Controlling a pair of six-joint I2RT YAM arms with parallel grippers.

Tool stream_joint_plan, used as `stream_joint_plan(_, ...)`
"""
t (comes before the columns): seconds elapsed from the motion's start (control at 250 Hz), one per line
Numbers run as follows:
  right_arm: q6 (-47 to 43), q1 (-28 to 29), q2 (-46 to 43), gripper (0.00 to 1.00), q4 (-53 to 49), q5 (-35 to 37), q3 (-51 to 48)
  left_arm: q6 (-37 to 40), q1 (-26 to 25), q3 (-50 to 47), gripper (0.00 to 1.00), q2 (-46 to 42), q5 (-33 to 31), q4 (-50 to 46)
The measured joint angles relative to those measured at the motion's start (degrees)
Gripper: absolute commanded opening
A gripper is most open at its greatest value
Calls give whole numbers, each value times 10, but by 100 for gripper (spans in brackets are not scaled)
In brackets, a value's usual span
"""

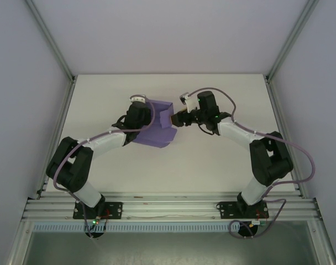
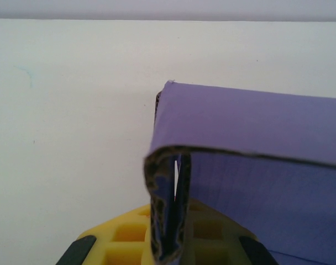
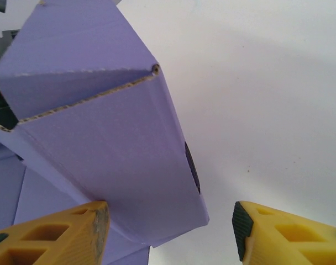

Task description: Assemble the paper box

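Observation:
The paper box (image 1: 157, 131) is a lavender, partly folded piece standing mid-table between the two arms. My left gripper (image 1: 146, 120) is shut on it: in the left wrist view the yellow fingers (image 2: 124, 237) pinch a doubled wall (image 2: 168, 221) of the paper box (image 2: 256, 143), with a panel spreading to the right. My right gripper (image 1: 176, 118) is at the box's right side, open. In the right wrist view a folded corner of the paper box (image 3: 113, 138) sits between the jaws of the right gripper (image 3: 171, 232); the left finger (image 3: 85, 232) is against it, the right pad (image 3: 242, 226) is apart.
The white table (image 1: 223, 160) lies inside a frame with grey side walls. An aluminium rail (image 1: 168, 207) runs along the near edge, with both arm bases on it. Cables loop off the right arm (image 1: 267, 157).

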Motion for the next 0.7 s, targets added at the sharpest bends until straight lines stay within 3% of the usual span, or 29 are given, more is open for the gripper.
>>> stream_joint_plan(0.356,-19,0,0,64,-32,-12,12,0,0,2,0,0,2,-6)
stream_joint_plan(0.7,-71,0,0,59,-118,-34,41,12,0,2,0,0,20,-8)
